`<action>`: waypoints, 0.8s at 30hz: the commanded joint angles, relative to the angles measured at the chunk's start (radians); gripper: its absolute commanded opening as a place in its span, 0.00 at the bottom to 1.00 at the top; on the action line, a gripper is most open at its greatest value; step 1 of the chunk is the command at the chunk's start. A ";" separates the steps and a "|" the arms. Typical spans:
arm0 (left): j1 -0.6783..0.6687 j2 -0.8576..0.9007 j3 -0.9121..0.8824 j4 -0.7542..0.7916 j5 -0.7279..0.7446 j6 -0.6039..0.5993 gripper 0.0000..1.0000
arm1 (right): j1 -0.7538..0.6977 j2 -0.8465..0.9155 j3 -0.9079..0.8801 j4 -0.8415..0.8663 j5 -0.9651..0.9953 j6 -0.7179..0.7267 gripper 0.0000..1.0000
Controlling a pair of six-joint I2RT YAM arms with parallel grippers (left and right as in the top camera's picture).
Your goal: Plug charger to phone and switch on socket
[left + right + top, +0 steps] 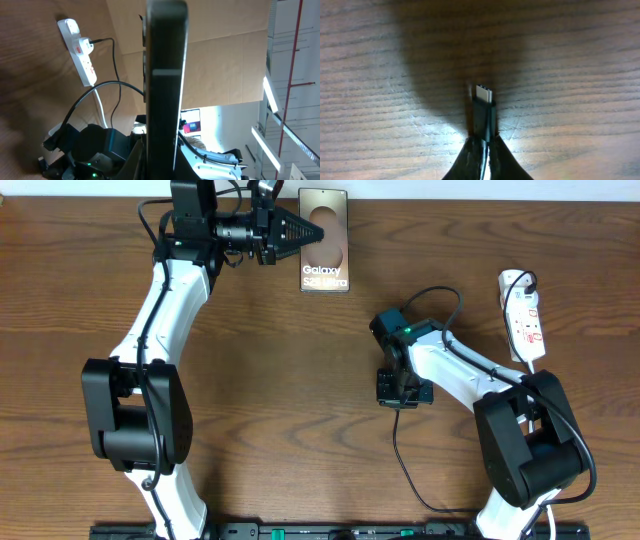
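Observation:
The grey-bronze phone (325, 240) with white "Galaxy" lettering is at the table's far edge. My left gripper (305, 232) is shut on its left side; in the left wrist view the phone (165, 75) shows edge-on as a dark slab between the fingers. My right gripper (398, 392) is shut on the charger's black plug (483, 112), metal tip pointing away, just above the wood. The charger's black cable (400, 465) loops toward the table front. The white power strip (523, 315) with red switches lies at the right; it also shows in the left wrist view (79, 50).
The strip's white cord (535, 360) runs down by the right arm's base (525, 445). A black plug and cable (102, 42) sit in the strip. The left arm's base (212, 537) stands at the left. Bare wood lies between the two arms.

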 commanded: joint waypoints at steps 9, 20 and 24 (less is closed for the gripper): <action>-0.001 -0.006 0.008 0.006 0.032 -0.005 0.07 | -0.004 0.016 -0.006 0.032 -0.040 -0.043 0.01; -0.001 -0.006 0.008 0.006 0.032 -0.005 0.07 | -0.027 -0.173 0.027 0.055 -0.346 -0.123 0.01; -0.001 -0.006 0.008 0.006 0.032 -0.006 0.07 | -0.035 -0.307 0.027 0.098 -0.448 -0.123 0.01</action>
